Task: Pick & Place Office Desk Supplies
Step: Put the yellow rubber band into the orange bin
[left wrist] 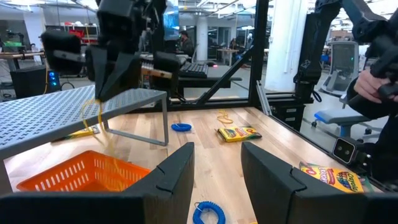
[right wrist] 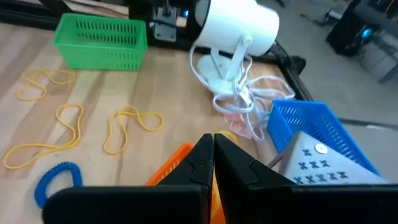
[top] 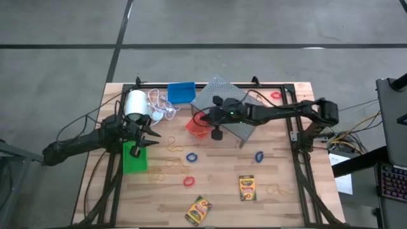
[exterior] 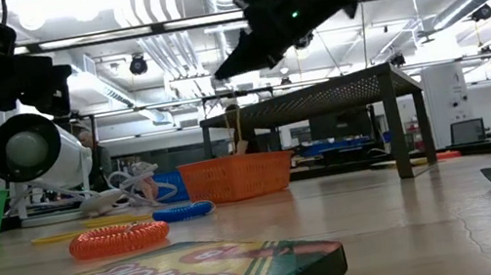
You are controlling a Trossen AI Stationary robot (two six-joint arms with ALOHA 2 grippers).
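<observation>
My right gripper (top: 205, 118) hangs shut over the red-orange bin (top: 194, 126), which sits against the grey rack (top: 227, 105). A yellow rubber band (left wrist: 99, 118) dangles from it. My left gripper (left wrist: 217, 168) is open, level above the table beside the green bin (top: 134, 158), touching nothing. Two crayon boxes (top: 247, 187) (top: 199, 210) lie flat near the near edge. Blue ring bands (top: 191, 156) (top: 259, 156) and a red one (top: 188, 181) lie mid-table. The blue bin (top: 181, 93) stands at the far edge. My right gripper pinches the yellow rubber band by its upper end (left wrist: 97, 103) between the two shut fingertips (left wrist: 109, 84), coming slanting down from the table's right. The band hangs slack below the fingers, and its lower loop (left wrist: 114, 151) reaches down into the red-orange bin (left wrist: 81, 171).
A white lamp (top: 135, 103) with tangled white cord (top: 163, 107) sits at the far left. Loose yellow rubber bands (top: 173, 145) (top: 172, 166) (top: 277, 188) lie on the wood. Another red band (top: 275, 95) lies near the far right corner. Black frame rails border the table.
</observation>
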